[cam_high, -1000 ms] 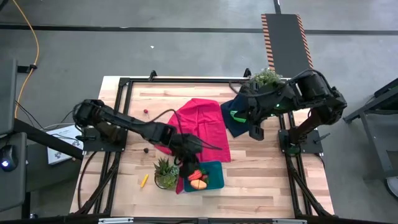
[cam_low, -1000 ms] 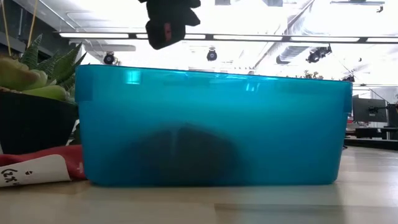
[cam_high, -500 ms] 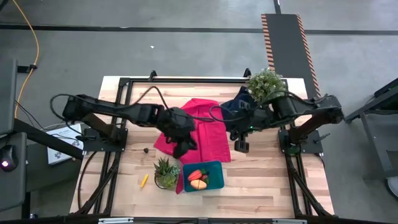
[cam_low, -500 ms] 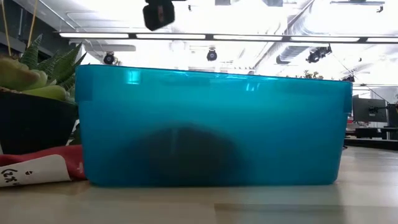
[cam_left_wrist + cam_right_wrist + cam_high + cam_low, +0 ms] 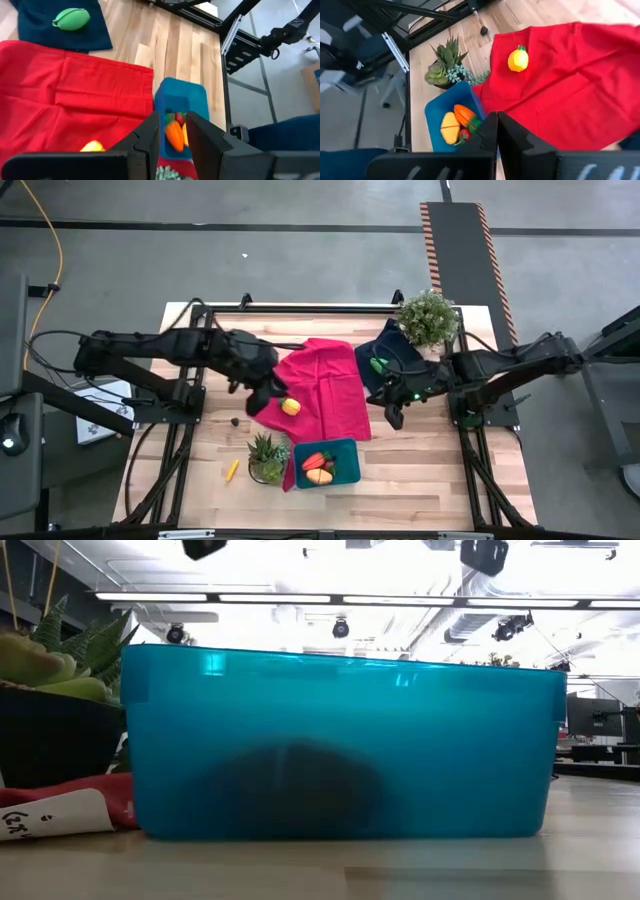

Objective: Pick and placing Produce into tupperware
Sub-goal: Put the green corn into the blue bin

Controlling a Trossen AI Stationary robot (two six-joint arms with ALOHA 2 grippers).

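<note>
Three pieces at most made out in the tupperware [image 5: 352, 475], near the front edge of the tabletop [image 5: 430, 470]: from above, only a carrot [image 5: 314, 460] and an orange piece [image 5: 319, 476] touching it. Seen better past the right tool [image 5: 493, 118], with a small red bit beside the carrot, too small to name. From table height, nothing but the teal wall and a dark blur behind it; contents hidden. Two dark arm parts cut off by that picture's top edge, not told apart.

Left tool [image 5: 264, 396] above the red cloth [image 5: 330, 385], fingers [image 5: 150, 136] slightly parted, nothing between them, only the tupperware far beyond the gap. Yellow piece [image 5: 290, 407] just beside it on the cloth; half hidden behind the tool in the left wrist view, whole in the right wrist view.

Right tool above the tabletop by the cloth's other edge, fingers pressed together, empty.

Green oval [image 5: 379, 365] on the navy cloth [image 5: 385, 345]. Stick [image 5: 232, 470] on bare wood beyond the succulent [image 5: 266, 456], visible from above only.
</note>
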